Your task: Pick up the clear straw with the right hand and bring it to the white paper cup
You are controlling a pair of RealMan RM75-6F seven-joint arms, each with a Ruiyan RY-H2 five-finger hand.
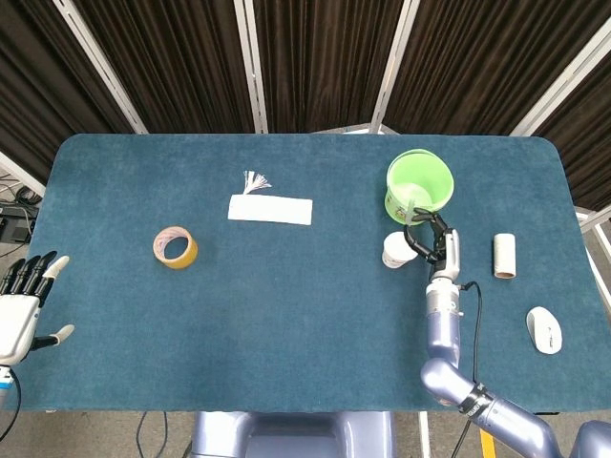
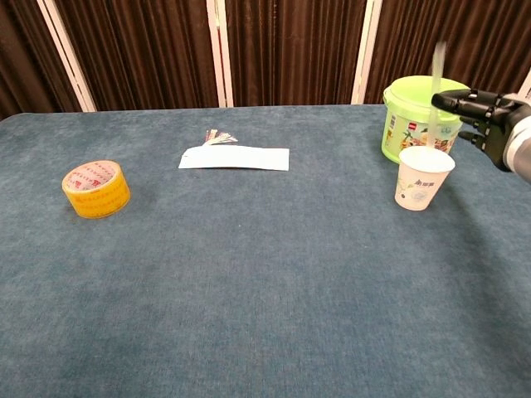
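Note:
The clear straw (image 2: 435,91) stands nearly upright and looks blurred. Its lower end dips into the mouth of the white paper cup (image 2: 423,178). My right hand (image 2: 489,116) reaches in from the right and pinches the straw at its fingertips (image 2: 440,101), just above the cup's rim. In the head view the right hand (image 1: 431,243) sits right beside the cup (image 1: 395,250), and the straw (image 1: 410,208) shows faintly against the green bucket. My left hand (image 1: 21,305) rests open at the table's left edge, holding nothing.
A green bucket (image 2: 419,116) stands right behind the cup. A white paper strip (image 2: 235,157) with a small tassel lies mid-table, with a yellow tape roll (image 2: 96,188) to the left. A cardboard tube (image 1: 503,256) and a white mouse (image 1: 545,330) lie at the right.

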